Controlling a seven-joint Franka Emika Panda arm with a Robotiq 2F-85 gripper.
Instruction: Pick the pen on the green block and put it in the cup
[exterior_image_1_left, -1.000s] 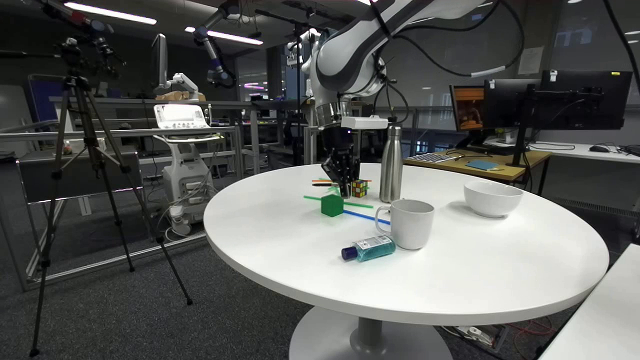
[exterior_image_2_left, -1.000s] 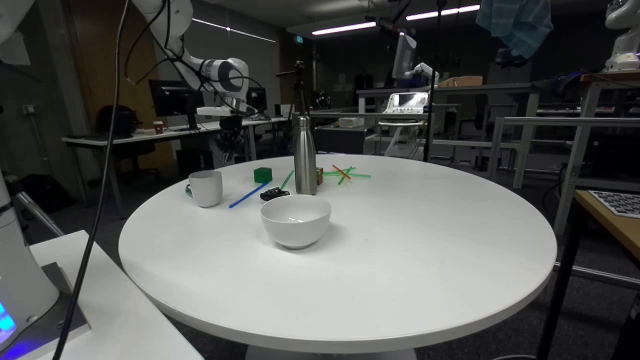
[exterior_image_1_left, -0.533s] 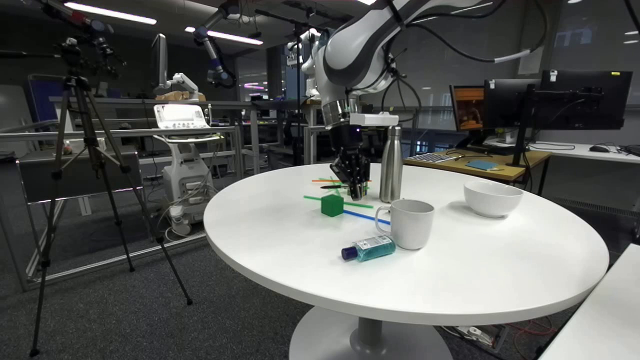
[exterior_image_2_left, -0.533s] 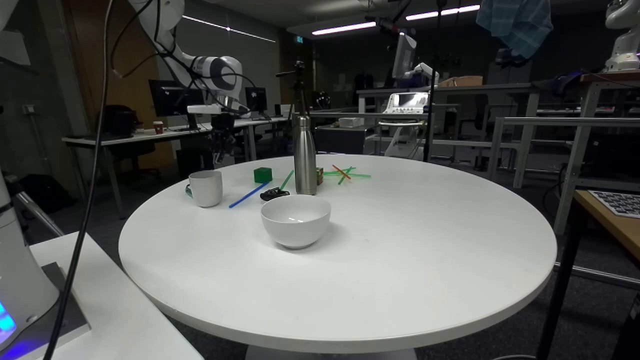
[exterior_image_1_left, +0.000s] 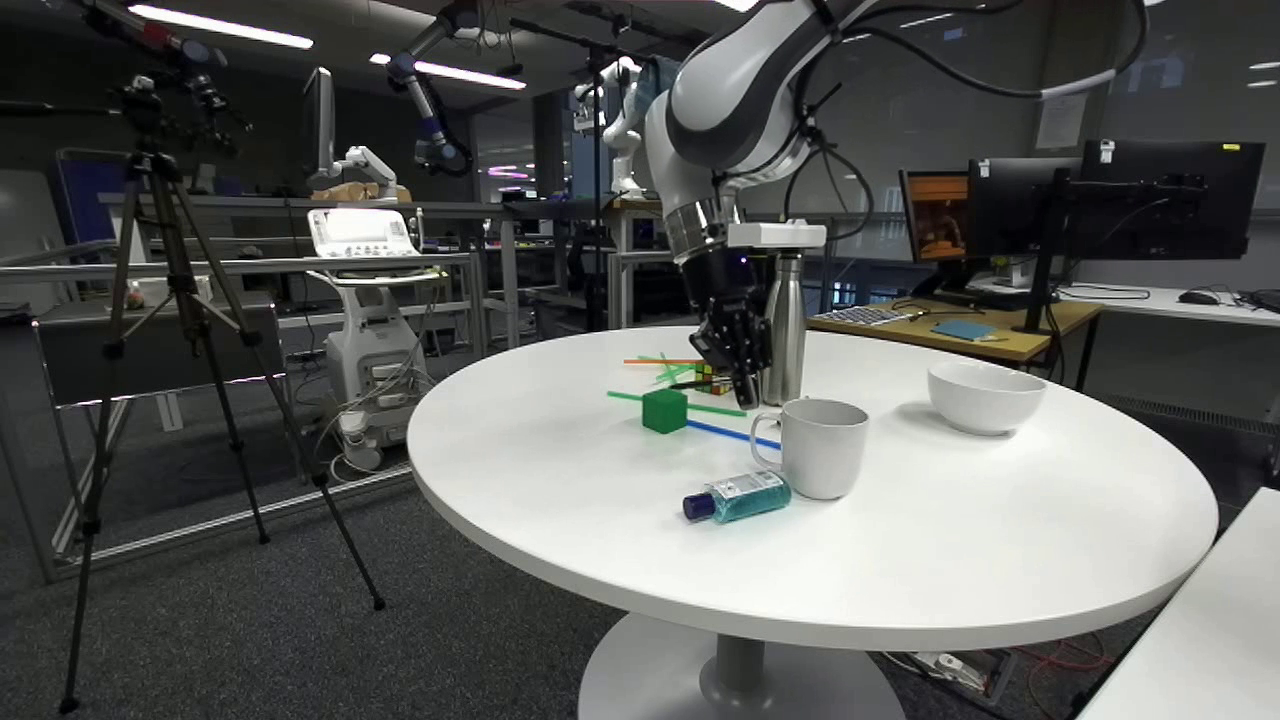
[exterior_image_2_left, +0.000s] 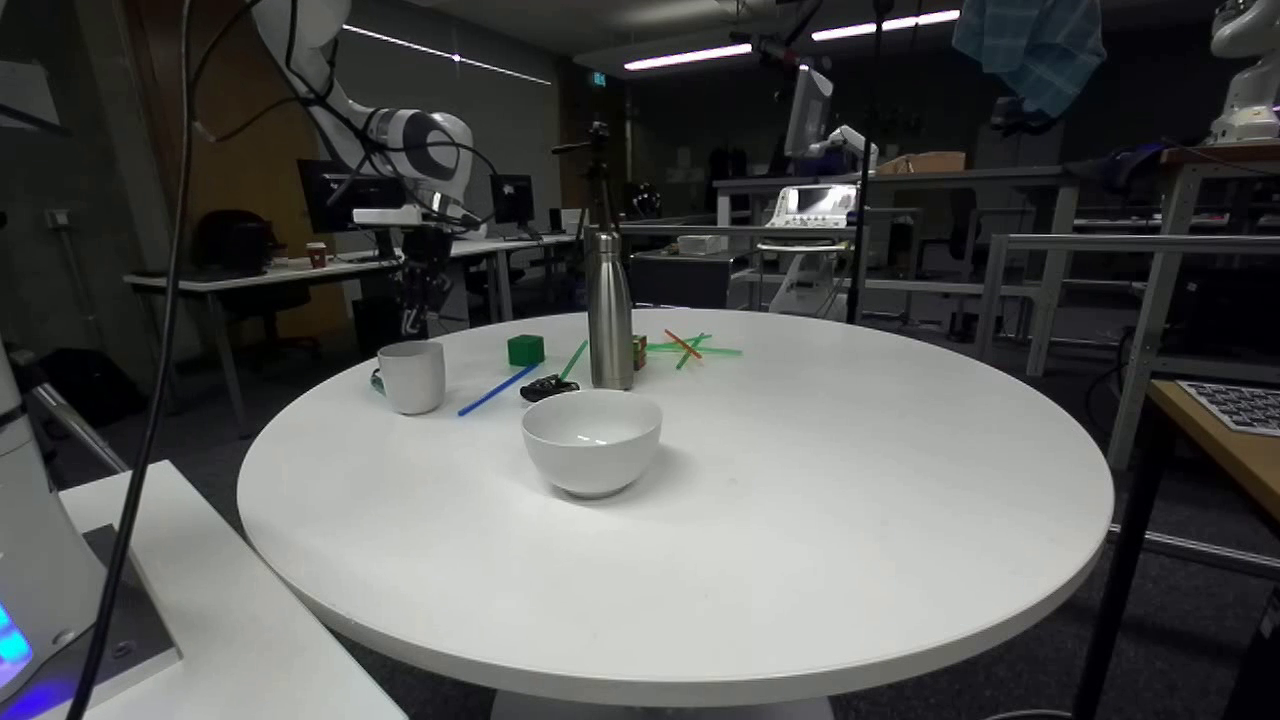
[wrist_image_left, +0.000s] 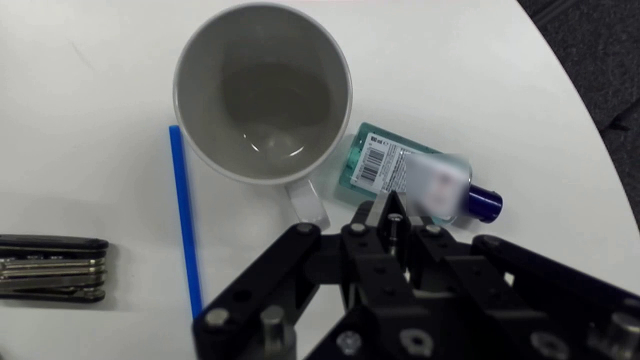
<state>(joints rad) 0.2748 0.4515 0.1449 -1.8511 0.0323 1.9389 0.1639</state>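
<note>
A: Quick one. What goes wrong from here?

B: Likeliest: the pen catches the rim. In an exterior view it lies near level, poking toward picture left, just above the green block in the frame. The cup, right of centre, stands upright. Lowered flat, the pen would probably bridge the mouth or roll off. Cause: that sideways hold, plus too little turning.

A: Others?

B: Slip. Thin barrel; a knock could pivot it in the pinch. Also the cup's handle: wrist view has it right by the jaws in the frame, height gap unclear. Come in low, might shove the cup into the small teal bottle.

A: Steel bottle?

B: Well apart from the end effector in an exterior view. Skip.

A: And the end effector's state?

B: Jaws together, clamped on the pen, no gap worth noting. Touching nothing else I can make out. Hangs over the tabletop, upper left of the cup in an exterior view. Wrist view: can't pick the pen out there.

A: Stage?

B: Pick looks done, pen off the block; placing remains. Next move wants one end tipped down over the mouth before release.
</note>
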